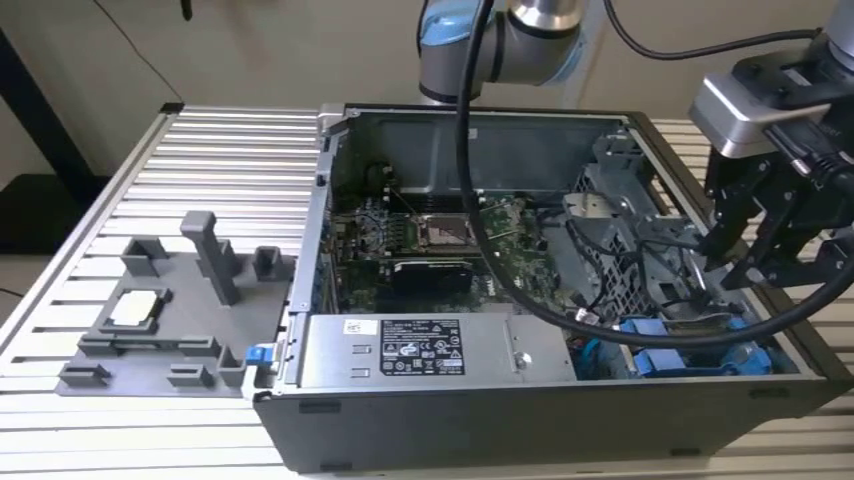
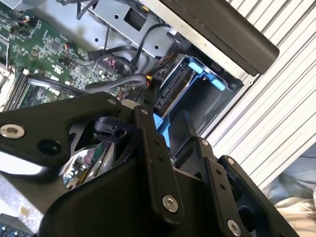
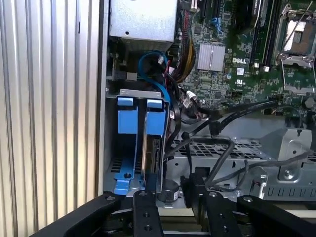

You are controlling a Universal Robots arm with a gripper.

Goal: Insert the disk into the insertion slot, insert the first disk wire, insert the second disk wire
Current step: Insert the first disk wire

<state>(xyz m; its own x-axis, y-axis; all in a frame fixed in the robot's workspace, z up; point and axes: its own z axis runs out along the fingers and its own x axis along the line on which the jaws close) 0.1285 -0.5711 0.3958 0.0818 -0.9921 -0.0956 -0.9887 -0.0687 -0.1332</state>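
- In the exterior view, an open computer case [image 1: 534, 400] lies on a slatted table [image 1: 227, 170]. The disk [image 1: 694, 358], in its blue carrier, sits low in the case's near corner on the exterior view's right. The gripper [image 1: 745, 272] hangs just above that corner, among dark cables [image 1: 667, 290]. A grey parts tray [image 1: 160, 320] rests near the table's edge on the exterior view's left, right beside the case.
- In the second wrist view, the gripper [image 2: 170, 131] has its fingers [image 2: 148, 148] spread, and nothing shows clamped between them. Past them the disk [image 2: 173, 89] stands seated in the insertion slot [image 2: 207, 111], away from the case's side wall.
- In the first wrist view, the disk [image 3: 154, 153] stands edge-on in the slot beside a second blue carrier [image 3: 129, 143]. The gripper [image 3: 177, 195] is near the cables [image 3: 222, 163] that cross the perforated cage [image 3: 237, 148].
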